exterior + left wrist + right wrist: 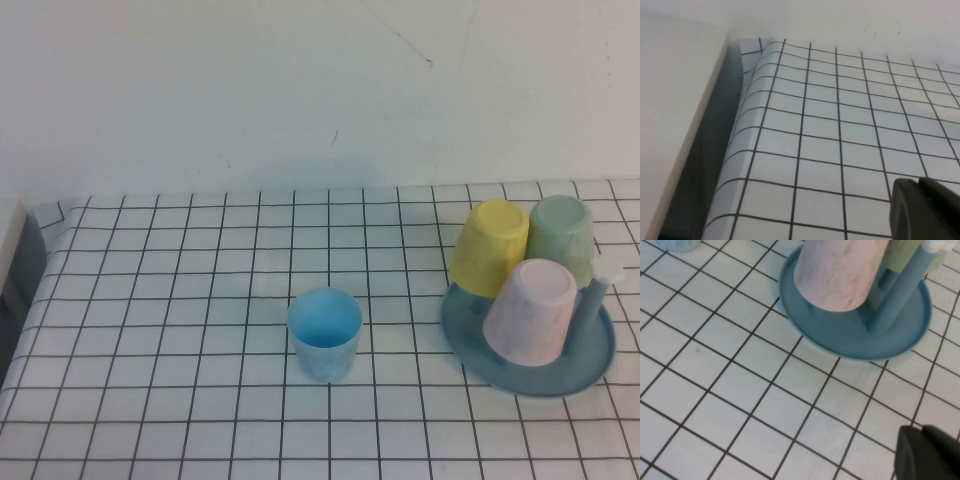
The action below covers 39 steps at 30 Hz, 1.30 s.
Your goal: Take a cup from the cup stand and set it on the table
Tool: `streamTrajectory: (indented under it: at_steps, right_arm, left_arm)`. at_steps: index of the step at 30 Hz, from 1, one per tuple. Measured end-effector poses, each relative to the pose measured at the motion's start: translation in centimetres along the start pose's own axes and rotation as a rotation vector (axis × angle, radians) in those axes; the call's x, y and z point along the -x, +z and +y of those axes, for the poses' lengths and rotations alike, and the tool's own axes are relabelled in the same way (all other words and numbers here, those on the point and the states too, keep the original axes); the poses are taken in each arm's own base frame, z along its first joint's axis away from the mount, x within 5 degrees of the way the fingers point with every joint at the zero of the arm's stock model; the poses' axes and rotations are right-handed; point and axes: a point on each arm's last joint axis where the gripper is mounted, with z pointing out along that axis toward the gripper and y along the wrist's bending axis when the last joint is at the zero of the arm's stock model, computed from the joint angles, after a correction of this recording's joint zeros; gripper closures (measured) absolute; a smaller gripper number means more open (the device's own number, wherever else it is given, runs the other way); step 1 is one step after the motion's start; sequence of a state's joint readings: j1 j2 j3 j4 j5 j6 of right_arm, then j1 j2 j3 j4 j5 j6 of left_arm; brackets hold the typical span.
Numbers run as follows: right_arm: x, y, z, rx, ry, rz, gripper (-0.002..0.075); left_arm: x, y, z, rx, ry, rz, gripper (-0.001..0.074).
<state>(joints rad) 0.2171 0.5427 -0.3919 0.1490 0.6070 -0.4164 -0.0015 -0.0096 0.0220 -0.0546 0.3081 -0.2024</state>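
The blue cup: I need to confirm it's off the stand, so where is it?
In the high view the blue cup stands upright on the table near centre, left of the cup stand, apart from it.

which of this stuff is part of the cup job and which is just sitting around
Job: cup upright on the table; cup stand; left gripper over the table's left edge; right gripper near the stand.
Sitting around: yellow cup, green cup, pink cup, all on the stand.

Raised overview; two close wrist views
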Motion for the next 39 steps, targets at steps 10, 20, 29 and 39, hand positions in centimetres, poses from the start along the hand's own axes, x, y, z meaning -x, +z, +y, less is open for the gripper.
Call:
streamTrajectory:
  at_steps: [10, 20, 29, 39]
  right_arm:
    - [-0.09, 0.0, 0.04, 0.004, 0.0, 0.009, 0.0727]
    - [-0.08, 0.0, 0.05, 0.005, 0.001, 0.009, 0.0728]
    - [-0.08, 0.0, 0.05, 0.005, 0.001, 0.009, 0.0728]
    - [-0.61, 0.01, -0.27, -0.036, -0.139, 0.041, 0.0728]
  left_arm:
    - [-0.08, -0.01, -0.32, -0.058, 0.095, 0.012, 0.0737]
    - [-0.1, -0.01, -0.31, -0.057, 0.134, 0.013, 0.0737]
    - [-0.1, -0.01, -0.31, -0.057, 0.128, 0.013, 0.0737]
    - [-0.11, -0.01, -0.31, -0.057, 0.128, 0.014, 0.0738]
